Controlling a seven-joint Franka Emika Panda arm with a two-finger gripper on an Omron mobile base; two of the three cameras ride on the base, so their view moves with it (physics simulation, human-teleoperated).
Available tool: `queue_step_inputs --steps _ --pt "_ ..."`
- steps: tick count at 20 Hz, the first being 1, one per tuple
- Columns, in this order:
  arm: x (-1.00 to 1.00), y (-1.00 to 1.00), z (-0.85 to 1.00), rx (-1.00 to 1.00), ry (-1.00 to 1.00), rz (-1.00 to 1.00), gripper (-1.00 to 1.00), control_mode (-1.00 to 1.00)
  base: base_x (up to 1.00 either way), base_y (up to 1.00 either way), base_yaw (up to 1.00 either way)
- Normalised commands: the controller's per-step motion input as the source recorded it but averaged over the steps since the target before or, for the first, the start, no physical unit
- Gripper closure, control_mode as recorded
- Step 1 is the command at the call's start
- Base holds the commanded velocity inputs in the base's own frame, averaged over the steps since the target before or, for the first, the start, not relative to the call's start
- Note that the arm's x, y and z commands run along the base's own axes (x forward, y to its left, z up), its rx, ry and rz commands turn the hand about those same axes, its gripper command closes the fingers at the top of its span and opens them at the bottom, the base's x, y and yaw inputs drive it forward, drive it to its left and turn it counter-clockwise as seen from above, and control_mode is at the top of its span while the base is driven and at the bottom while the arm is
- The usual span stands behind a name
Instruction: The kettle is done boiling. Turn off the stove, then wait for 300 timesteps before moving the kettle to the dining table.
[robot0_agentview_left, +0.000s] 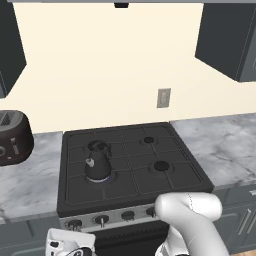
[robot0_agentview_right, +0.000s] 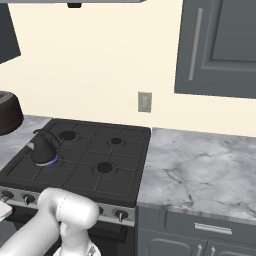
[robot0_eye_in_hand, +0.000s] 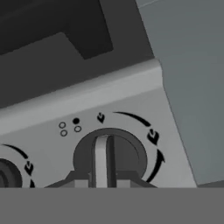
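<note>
- Your kettle (robot0_agentview_left: 98, 161) sits on the front-left burner of the stove (robot0_agentview_left: 150, 180), spout toward the left, with a ring of blue flame at its base.
- From the right base view the kettle (robot0_agentview_right: 44, 149) reads the same: on the near-left grate of the stove (robot0_agentview_right: 120, 170), a blue glow under it.
- Your hand is down low at the stove's front; in the left base view the gripper (robot0_agentview_left: 70, 247) sits just beneath the left end of the silver knob strip.
- In the hand view you're looking square at one knob (robot0_eye_in_hand: 109, 155), its raised bar running straight up and down, flame-and-arrow markings curving round it.
- The two dark fingertips (robot0_eye_in_hand: 78, 180) rise either side of that bar, close against the knob; you can't tell whether they grip it or just bracket it.
- A second knob (robot0_eye_in_hand: 6, 175) peeks in at the left edge.
- A brown toaster (robot0_agentview_left: 14, 136) stands on the marble counter (robot0_agentview_left: 30, 175) left of the stove.
- A wall outlet (robot0_agentview_left: 163, 98) sits above the cooktop.
</note>
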Motion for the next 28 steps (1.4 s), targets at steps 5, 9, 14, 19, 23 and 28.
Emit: queue_step_inputs --steps 5,9,14,19,23,28 --pt "0.00 -0.06 0.00 0.22 -0.02 0.00 1.00 -1.00 0.00 0.00 0.00" --pt "0.00 -0.01 0.00 0.23 -0.03 -0.04 1.00 -1.00 0.00 0.00 0.00" --pt "0.00 0.00 0.00 0.25 -0.02 -0.11 1.00 -1.00 0.00 0.00 0.00" --pt "0.00 0.00 -0.04 0.24 -0.04 -0.15 1.00 -1.00 0.00 0.00 0.00" --pt "0.00 0.00 -0.11 0.21 -0.05 -0.19 1.00 -1.00 0.00 0.00 0.00" --pt "0.00 0.00 -0.09 0.19 -0.04 -0.19 1.00 -1.00 0.00 0.00 0.00"
